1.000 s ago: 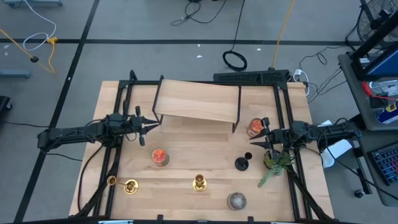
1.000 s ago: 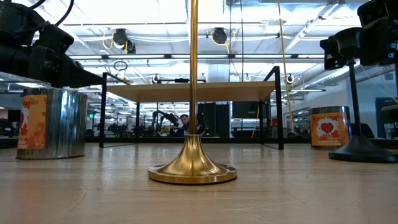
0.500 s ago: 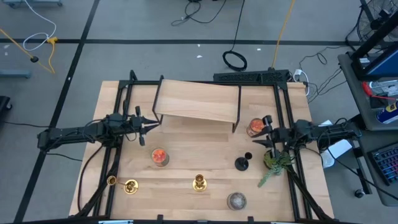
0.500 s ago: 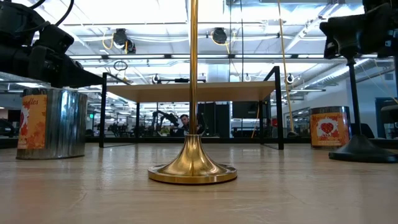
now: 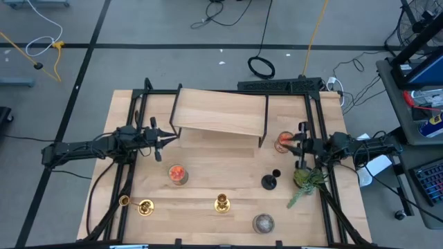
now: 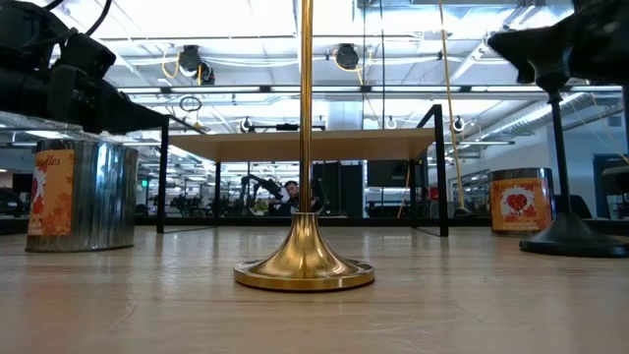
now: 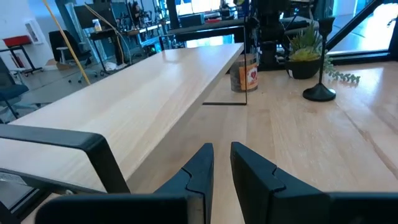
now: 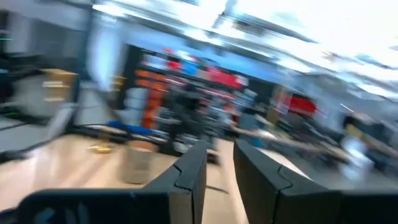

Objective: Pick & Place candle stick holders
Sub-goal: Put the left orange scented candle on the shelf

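Three candle stick holders stand on their round bases on the wooden table. One brass holder (image 5: 221, 203) is near the front middle and fills the low view (image 6: 305, 265). The other brass holder (image 5: 143, 206) is at the front left. The black holder (image 5: 270, 182) is at the right and shows in the left wrist view (image 7: 319, 93). My left gripper (image 5: 172, 138) hovers by the shelf's left leg, slightly open and empty (image 7: 222, 155). My right gripper (image 5: 286, 143) hovers beside an orange jar candle (image 5: 282, 142), slightly open and empty (image 8: 219, 155).
A wooden shelf on black legs (image 5: 220, 114) stands at the far middle. A second orange jar candle (image 5: 177, 173) is left of centre, and a grey jar candle (image 5: 263, 223) is at the front. A potted plant (image 5: 308, 181) stands just right of the black holder.
My right gripper has moved toward the table's far edge, up to the orange jar candle by the shelf's right leg. It has swung as it went, and its wrist view is blurred. The holders and my left gripper have kept still.
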